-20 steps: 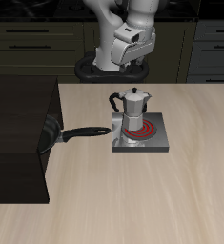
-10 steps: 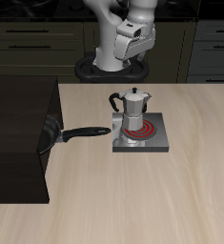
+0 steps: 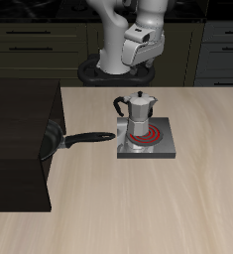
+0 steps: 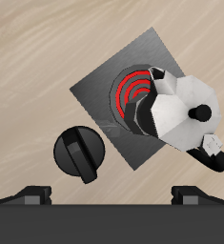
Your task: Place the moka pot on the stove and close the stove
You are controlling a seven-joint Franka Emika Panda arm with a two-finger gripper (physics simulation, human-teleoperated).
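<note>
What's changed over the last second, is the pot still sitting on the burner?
Only the arm moved: the tool drifted slightly sideways and up above the table's back edge, holding nothing. The moka pot stays upright on the stove, coil still red. The frying pan and black box have not shifted.

I am counting one small silver faceted metal moka pot (image 3: 138,116), one flat square grey single-burner stove (image 3: 147,142) with one red spiral coil (image 3: 151,130) and one black round knob (image 4: 82,154), one black frying pan (image 3: 62,140), and one large black box (image 3: 20,145). All are sitting on one light wooden counter (image 3: 148,213). I am seeing one end effector (image 3: 140,45).
</note>
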